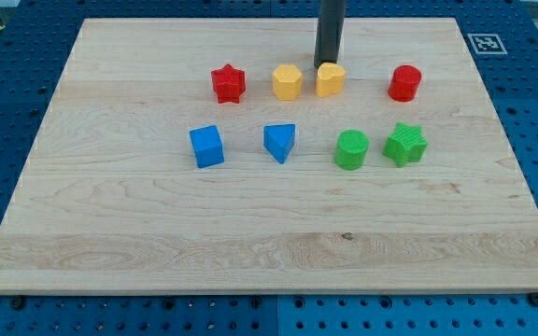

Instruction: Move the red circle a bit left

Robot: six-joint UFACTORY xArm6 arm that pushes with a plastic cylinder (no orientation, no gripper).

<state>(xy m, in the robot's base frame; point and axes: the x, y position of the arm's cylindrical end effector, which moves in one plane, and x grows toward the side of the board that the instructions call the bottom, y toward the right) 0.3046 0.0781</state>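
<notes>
Red circle [404,83] sits upper right; the tip [326,64] touches a yellow block [331,79], well left; no end effector jaws exist.

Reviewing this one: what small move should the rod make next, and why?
Probably travel toward the view's right, passing above the red circle to reach its right side. My tip sits just behind the right yellow block, left of the circle, so a leftward push cannot start from here.

Pale wooden board [157,243], matt, grain showing — beneath my tip [326,64], a dark matt rod; right of it, the red circle [404,83] looks smooth plastic.
</notes>
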